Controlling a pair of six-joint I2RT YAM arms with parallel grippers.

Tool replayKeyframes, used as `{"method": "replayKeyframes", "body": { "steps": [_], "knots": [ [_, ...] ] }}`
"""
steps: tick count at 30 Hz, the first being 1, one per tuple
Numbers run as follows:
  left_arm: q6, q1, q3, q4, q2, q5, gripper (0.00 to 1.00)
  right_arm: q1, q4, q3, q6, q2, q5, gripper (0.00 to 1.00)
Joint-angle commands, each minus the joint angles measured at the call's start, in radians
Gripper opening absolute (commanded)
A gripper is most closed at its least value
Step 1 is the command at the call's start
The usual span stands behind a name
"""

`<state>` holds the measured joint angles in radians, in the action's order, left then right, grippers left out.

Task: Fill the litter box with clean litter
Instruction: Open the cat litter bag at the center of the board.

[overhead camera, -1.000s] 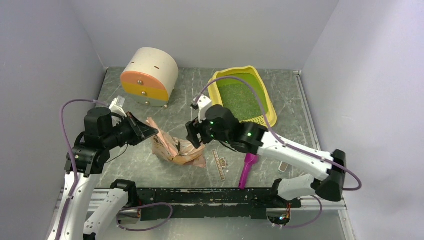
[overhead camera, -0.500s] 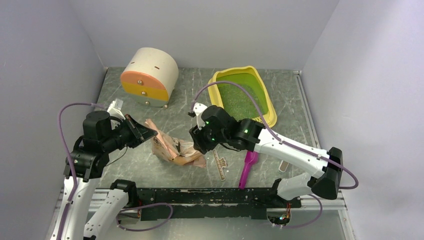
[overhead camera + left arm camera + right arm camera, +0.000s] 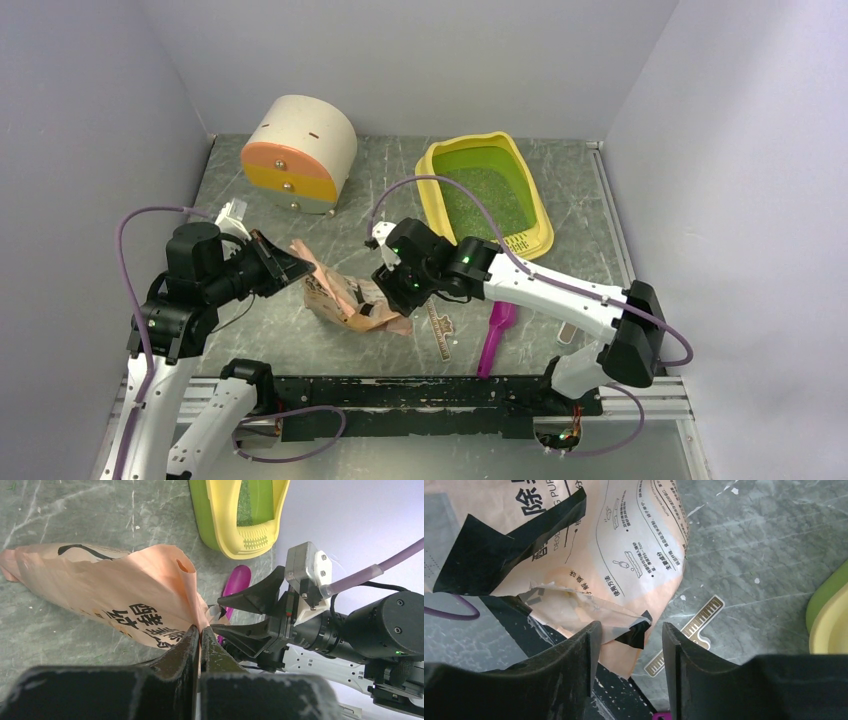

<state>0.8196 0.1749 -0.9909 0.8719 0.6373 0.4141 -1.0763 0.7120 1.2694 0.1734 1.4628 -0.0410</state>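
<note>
The yellow litter box with its lime-green pan sits at the back right, and a layer of pale green litter lies in it. It also shows in the left wrist view. A crumpled pink litter bag lies at the table's middle. My left gripper is shut on the bag's left edge. My right gripper is open at the bag's right end. In the right wrist view the bag's torn corner lies between the open fingers, not pinched.
A cream-and-orange cylindrical container stands at the back left. A magenta scoop and a brown printed strip lie near the front, right of the bag. Grey walls close in the left, back and right sides.
My right gripper has moved down over the bag's right end. My left gripper has kept its hold on the bag and stayed still.
</note>
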Motion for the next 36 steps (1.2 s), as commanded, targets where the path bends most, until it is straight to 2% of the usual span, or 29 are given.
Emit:
{"method": "replayKeyframes", "body": {
  "steps": [1,6,13,18,22,31,36],
  "knots": [
    [0.003,0.003,-0.009,-0.041,-0.015,0.016,0.05,0.001,0.031,0.033,-0.066,-0.001,-0.048,0.53],
    [0.000,0.003,-0.012,-0.042,-0.009,0.019,0.05,0.004,0.011,0.079,-0.079,-0.022,0.015,0.53],
    [0.000,0.003,-0.019,-0.040,-0.006,0.015,0.05,0.013,-0.072,0.079,-0.078,-0.057,-0.207,0.53],
    [0.012,0.003,-0.020,-0.048,-0.010,0.023,0.05,0.013,-0.096,0.075,-0.096,-0.036,-0.158,0.61],
    [0.012,0.003,-0.030,-0.043,-0.008,0.029,0.05,0.010,-0.143,0.074,-0.146,-0.022,-0.119,0.62],
    [0.011,0.003,-0.049,-0.021,-0.015,0.014,0.05,0.011,-0.046,0.071,-0.278,-0.001,-0.110,0.66],
    [0.011,0.002,-0.046,-0.024,-0.010,0.021,0.05,0.011,0.000,0.079,-0.316,0.013,-0.186,0.65]
  ]
}}
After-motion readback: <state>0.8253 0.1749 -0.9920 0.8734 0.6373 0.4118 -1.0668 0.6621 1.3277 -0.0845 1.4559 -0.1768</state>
